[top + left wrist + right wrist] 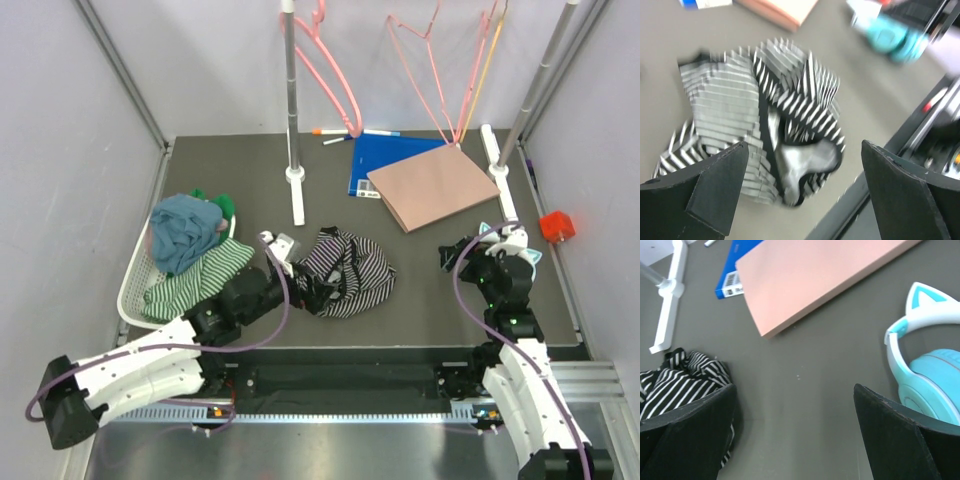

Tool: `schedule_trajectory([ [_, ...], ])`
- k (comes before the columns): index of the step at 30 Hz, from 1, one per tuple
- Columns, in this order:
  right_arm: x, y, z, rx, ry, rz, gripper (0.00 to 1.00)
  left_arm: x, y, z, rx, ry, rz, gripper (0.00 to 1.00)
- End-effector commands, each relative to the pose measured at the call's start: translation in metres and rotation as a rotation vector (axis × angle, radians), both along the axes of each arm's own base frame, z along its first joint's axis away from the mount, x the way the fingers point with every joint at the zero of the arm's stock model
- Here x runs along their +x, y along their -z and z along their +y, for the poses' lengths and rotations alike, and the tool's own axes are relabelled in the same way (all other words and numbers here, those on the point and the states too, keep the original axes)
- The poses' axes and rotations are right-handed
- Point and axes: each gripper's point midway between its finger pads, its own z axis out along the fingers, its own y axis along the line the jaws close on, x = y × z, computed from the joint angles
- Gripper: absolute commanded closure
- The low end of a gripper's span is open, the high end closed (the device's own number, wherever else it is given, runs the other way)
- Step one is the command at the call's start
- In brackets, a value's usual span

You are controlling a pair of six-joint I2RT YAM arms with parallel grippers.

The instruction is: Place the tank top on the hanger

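Note:
The tank top (348, 270), black-and-white striped, lies crumpled in a heap on the dark table. My left gripper (308, 285) hovers at the heap's left edge, open and holding nothing. In the left wrist view the tank top (740, 100) lies below and beyond the open left gripper (804, 145). The hanger (320, 78), thick pink plastic, hangs from the rack at the back. My right gripper (452, 252) is open over bare table to the right of the heap. The right wrist view shows the open right gripper (795, 387) with the tank top (685, 375) just left of its left finger.
A white basket (130, 285) at the left holds a teal cloth (185, 230) and a green-striped garment (195, 280). A pink board (432, 186) lies on a blue book (375, 160). Teal cat-ear headphones (930, 375) sit by the right gripper. Rack pole (291, 100), thin hangers (430, 70), red block (557, 226).

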Motion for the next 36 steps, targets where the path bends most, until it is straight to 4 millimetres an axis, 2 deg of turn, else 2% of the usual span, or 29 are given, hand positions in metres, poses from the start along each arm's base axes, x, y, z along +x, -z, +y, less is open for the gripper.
schedule_trajectory([
  [1,0.005,-0.044,0.014,0.013,-0.088,-0.121,0.00,0.020,-0.048,-0.013,-0.131,-0.049,-0.109,0.01],
  [2,0.005,-0.044,0.017,0.020,-0.107,-0.124,0.02,0.026,-0.032,-0.021,-0.085,-0.056,-0.072,0.01],
  [4,0.005,-0.045,0.027,0.048,-0.158,-0.133,0.05,0.035,-0.019,-0.038,-0.033,-0.050,-0.021,0.01],
  [5,0.003,-0.043,0.039,0.060,-0.201,-0.121,0.06,0.038,-0.013,-0.043,-0.016,-0.049,0.003,0.01],
  [6,0.002,-0.045,0.048,0.078,-0.236,-0.123,0.07,0.043,-0.017,-0.050,-0.020,-0.049,0.008,0.01],
  [7,0.001,-0.045,0.054,0.086,-0.257,-0.121,0.07,0.048,0.001,-0.057,0.023,-0.052,0.034,0.01],
  [9,0.000,-0.046,0.072,0.102,-0.312,-0.119,0.08,0.056,0.006,-0.066,0.037,-0.063,0.048,0.01],
  [10,-0.001,-0.046,0.078,0.109,-0.326,-0.118,0.08,0.061,0.022,-0.068,0.073,-0.077,0.068,0.01],
  [11,0.002,-0.046,0.082,0.111,-0.332,-0.122,0.08,0.063,0.026,-0.070,0.083,-0.082,0.076,0.02],
  [12,-0.002,-0.047,0.097,0.121,-0.379,-0.123,0.08,0.064,0.031,-0.072,0.095,-0.082,0.084,0.05],
  [14,0.001,-0.046,0.111,0.124,-0.423,-0.125,0.08,0.066,0.045,-0.071,0.133,-0.090,0.100,0.14],
  [15,-0.003,-0.045,0.125,0.124,-0.463,-0.122,0.08,0.065,0.052,-0.069,0.146,-0.097,0.109,0.25],
  [18,-0.001,-0.036,0.149,0.117,-0.523,-0.101,0.08,0.062,0.064,-0.063,0.149,-0.108,0.125,0.43],
  [21,0.000,-0.027,0.174,0.112,-0.575,-0.079,0.08,0.063,0.071,-0.056,0.152,-0.145,0.141,0.53],
  [22,0.001,-0.026,0.180,0.111,-0.587,-0.074,0.08,0.062,0.072,-0.053,0.156,-0.157,0.153,0.59],
  [24,0.001,-0.019,0.198,0.106,-0.615,-0.052,0.09,0.060,0.076,-0.048,0.160,-0.169,0.156,0.63],
  [27,0.000,-0.015,0.217,0.106,-0.651,-0.042,0.12,0.056,0.076,-0.041,0.148,-0.175,0.158,0.62],
  [28,0.000,-0.014,0.220,0.108,-0.653,-0.036,0.15,0.054,0.072,-0.040,0.133,-0.174,0.157,0.61],
  [30,0.001,-0.011,0.227,0.106,-0.658,-0.026,0.32,0.050,0.079,-0.033,0.144,-0.181,0.168,0.64],
  [31,0.002,-0.010,0.228,0.104,-0.658,-0.023,0.37,0.050,0.077,-0.029,0.136,-0.197,0.165,0.66],
  [32,0.002,-0.009,0.227,0.100,-0.654,-0.018,0.51,0.050,0.077,-0.024,0.139,-0.211,0.164,0.67],
  [33,0.003,-0.008,0.227,0.096,-0.647,-0.013,0.58,0.048,0.084,-0.018,0.152,-0.225,0.175,0.67],
  [34,0.004,-0.008,0.225,0.090,-0.638,-0.009,0.67,0.048,0.079,-0.014,0.132,-0.241,0.171,0.67],
  [35,0.004,-0.005,0.222,0.079,-0.626,0.008,0.83,0.046,0.079,-0.012,0.127,-0.245,0.172,0.66],
  [36,0.006,-0.004,0.218,0.065,-0.601,0.009,0.91,0.044,0.082,-0.008,0.126,-0.247,0.174,0.60],
])
